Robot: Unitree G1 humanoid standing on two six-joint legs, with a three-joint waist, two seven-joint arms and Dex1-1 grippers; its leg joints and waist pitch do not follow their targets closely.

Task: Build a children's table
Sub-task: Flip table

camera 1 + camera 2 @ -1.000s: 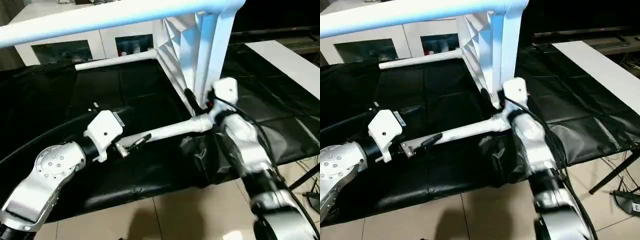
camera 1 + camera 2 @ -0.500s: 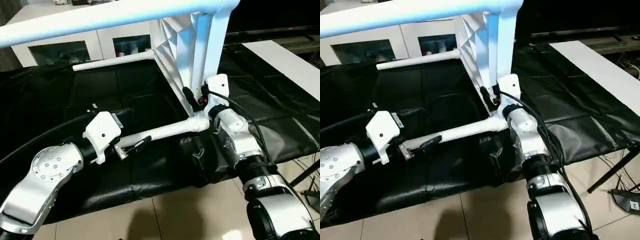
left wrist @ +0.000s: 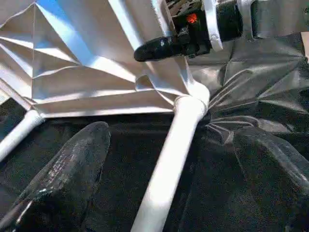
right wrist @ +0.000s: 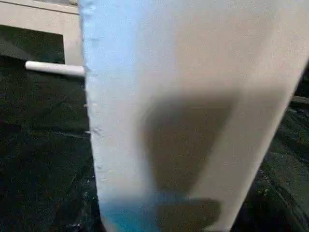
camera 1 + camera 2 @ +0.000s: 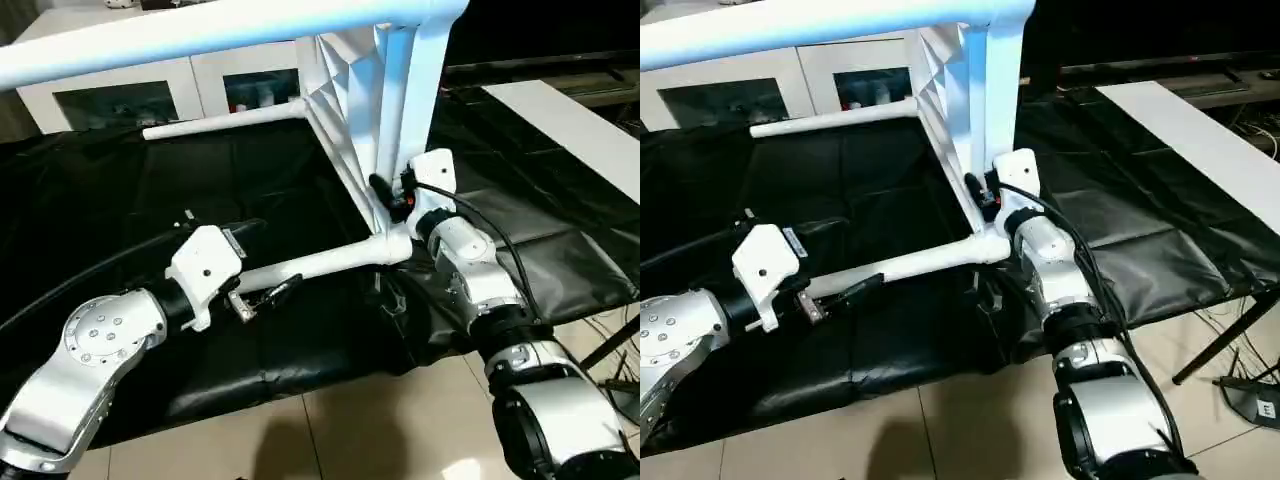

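Standing on its edge on the black-covered table [image 5: 120,200], the children's table [image 5: 350,110] had its ribbed underside facing me, three legs already socketed. It looked light, stiff and slick, likely to tip if pushed high up. My left gripper [image 3: 164,159] straddled the near leg [image 5: 320,263] with jaws spread, not touching. My right gripper [image 5: 385,195] reached the tabletop's edge; I couldn't tell its jaws. I'd grip near the sockets.
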